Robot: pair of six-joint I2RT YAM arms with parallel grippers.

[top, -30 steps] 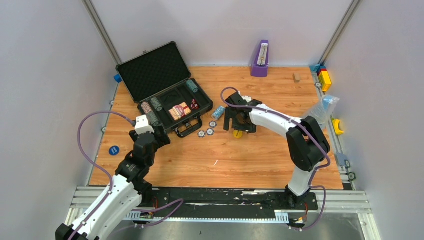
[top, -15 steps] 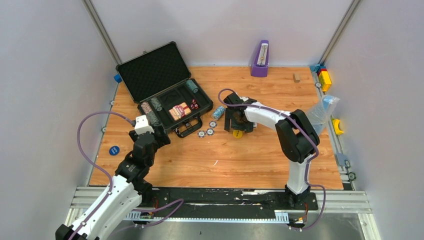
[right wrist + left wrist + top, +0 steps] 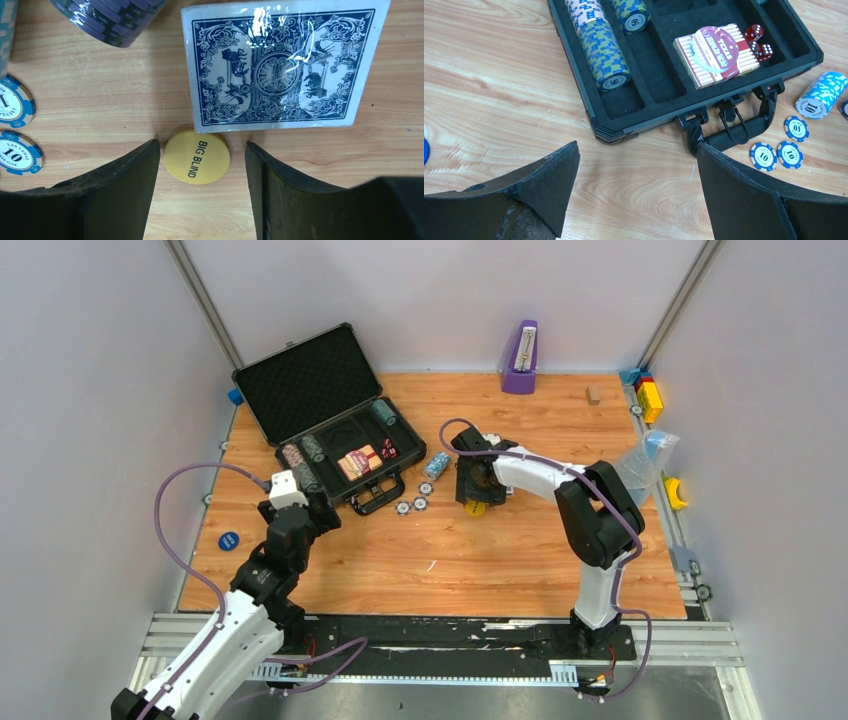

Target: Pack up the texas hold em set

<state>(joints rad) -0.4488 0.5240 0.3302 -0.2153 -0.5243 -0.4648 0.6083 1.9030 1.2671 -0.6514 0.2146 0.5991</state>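
Observation:
The dark foam-lined briefcase (image 3: 330,420) lies open at the back left. It holds striped chip rolls (image 3: 604,47), a red card deck (image 3: 716,55) and red dice (image 3: 760,42). In front of its handle lie a light-blue chip roll (image 3: 821,95) and loose blue chips (image 3: 779,150). My right gripper (image 3: 201,145) stands open, low over the table, astride a yellow BIG BLIND button (image 3: 197,156). Its left finger is close to the button's edge and its right finger stands apart. A wrapped blue card deck (image 3: 282,67) and a purple chip roll (image 3: 107,17) lie just beyond. My left gripper (image 3: 636,147) is open and empty over bare wood near the briefcase's front corner.
A purple metronome (image 3: 520,358) stands at the back wall. Coloured toy blocks (image 3: 648,392) and a clear plastic bag (image 3: 645,455) sit along the right edge. A small wooden block (image 3: 593,395) lies at the back right, and a blue disc (image 3: 229,539) near the left edge.
My right gripper's jaws have narrowed around the yellow button and its arm has shifted slightly left. The left arm has not moved.

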